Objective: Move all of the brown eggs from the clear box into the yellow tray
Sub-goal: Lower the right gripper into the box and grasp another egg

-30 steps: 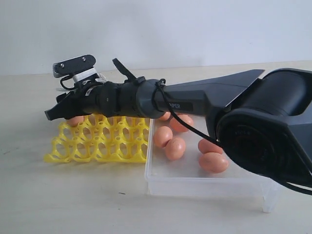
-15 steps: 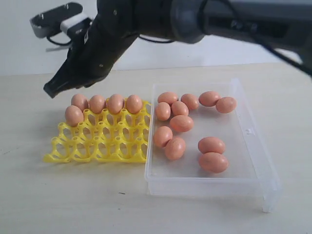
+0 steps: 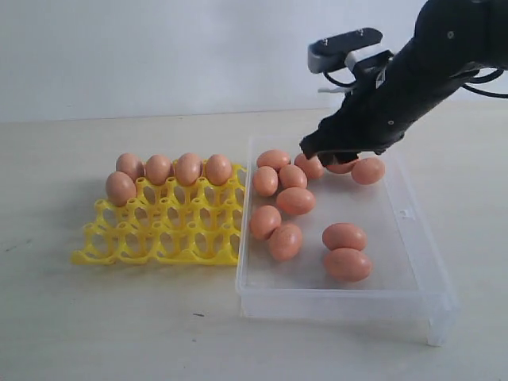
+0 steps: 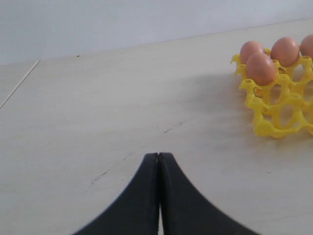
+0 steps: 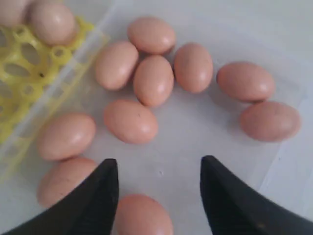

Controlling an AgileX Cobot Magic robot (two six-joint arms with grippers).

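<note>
The yellow tray [image 3: 159,238] lies on the left with several brown eggs [image 3: 188,168] in its back cups. To its right the clear box [image 3: 341,305] holds several more brown eggs [image 3: 295,200]. My right gripper [image 3: 325,155] hovers open over the back of the box, above the eggs there. The right wrist view shows its gripper [image 5: 159,164] empty over the box floor, with one egg [image 5: 142,215] close beside one finger and others [image 5: 153,80] farther off. My left gripper [image 4: 159,155] is shut and empty over bare table, well away from the tray [image 4: 274,117].
The box's front wall and a small tab [image 3: 435,329] stand near the table's front. Pale wooden table [image 3: 119,333] surrounds tray and box. A white wall [image 3: 159,55] rises behind.
My right arm lifted from over the tray's left side and swung right to the back of the box. An egg now sits in the tray's second row at the left.
</note>
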